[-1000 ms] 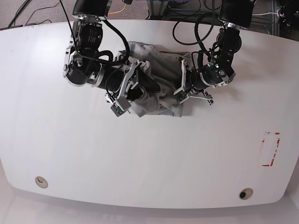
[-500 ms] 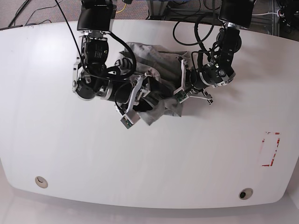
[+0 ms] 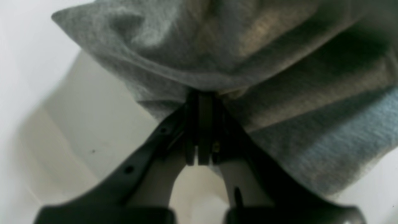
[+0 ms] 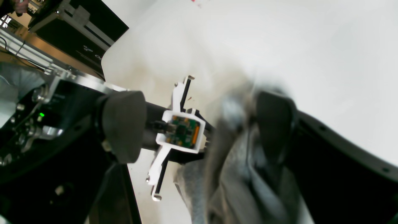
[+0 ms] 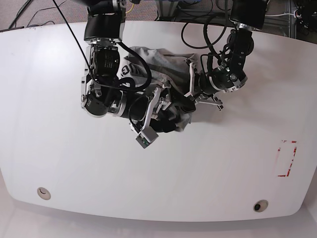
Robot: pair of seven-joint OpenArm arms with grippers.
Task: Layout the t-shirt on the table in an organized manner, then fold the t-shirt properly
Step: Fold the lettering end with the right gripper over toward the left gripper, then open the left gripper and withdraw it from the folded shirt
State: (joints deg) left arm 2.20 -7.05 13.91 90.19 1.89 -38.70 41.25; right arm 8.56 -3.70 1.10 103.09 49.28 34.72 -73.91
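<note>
1. Lying bunched near the far edge of the table [image 5: 59,163], about midway along it: the t-shirt [image 5: 158,62], heather-grey, crumpled into a heap between the two arms. No lettering on the cloth can be read in any view; the folds hide it.

2. Left gripper [image 3: 199,93]: black jaws pressed together on a fold of the grey fabric, which drapes over and past the tips. In the base view this gripper sits at the heap's right side [image 5: 190,99].

3. Right gripper [image 4: 199,124]: jaws standing wide apart. One dark rounded finger pad [image 4: 122,124] is clear of the cloth; the other finger [image 4: 273,121] lies against or within the grey folds. No cloth is actually held. In the base view this gripper is at the heap's near-left side [image 5: 161,116].

4. Small green circuit board in a white bracket [image 4: 182,130]: seen from the right wrist view on the opposite arm; any print on it is too small to read.

5. Red rectangular outline mark [image 5: 286,158]: on the tabletop near its right edge, well apart from the shirt; broken lines, no legible text.

6. Two round holes: one near the near-left corner [image 5: 43,193], one near the near-right corner [image 5: 260,205].

7. Black cables [image 5: 205,32]: looping from the left arm at the far edge.
</note>
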